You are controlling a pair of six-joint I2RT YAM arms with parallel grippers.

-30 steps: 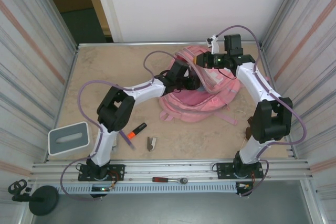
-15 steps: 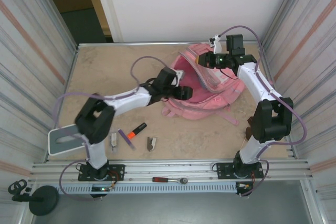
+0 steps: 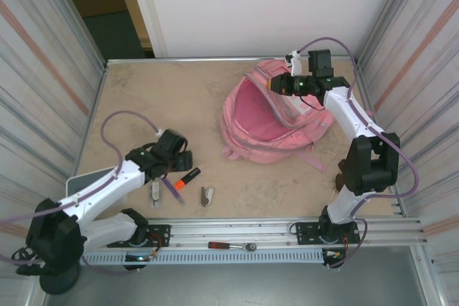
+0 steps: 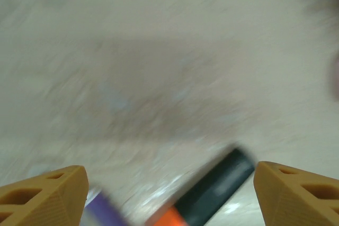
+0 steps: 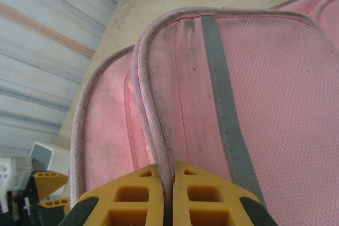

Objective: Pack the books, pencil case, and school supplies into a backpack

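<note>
Well, the backpack (image 3: 276, 116) lies at the far right of the table (image 3: 143, 98), its mouth gaping toward the left arm. Your right gripper (image 5: 168, 183) pinches the flap rim between its fingers. If this thin hold slips, the flap may fall over the mouth. Your left gripper (image 4: 169, 197) hangs with fingers spread above the highlighter (image 3: 188, 176), which lies on the table near the front. The pen (image 3: 172, 190) is just beside it. Coming down off-centre, you could catch both, or make the highlighter roll away. The clip (image 3: 206, 195) lies near, so do not sweep it.
</note>
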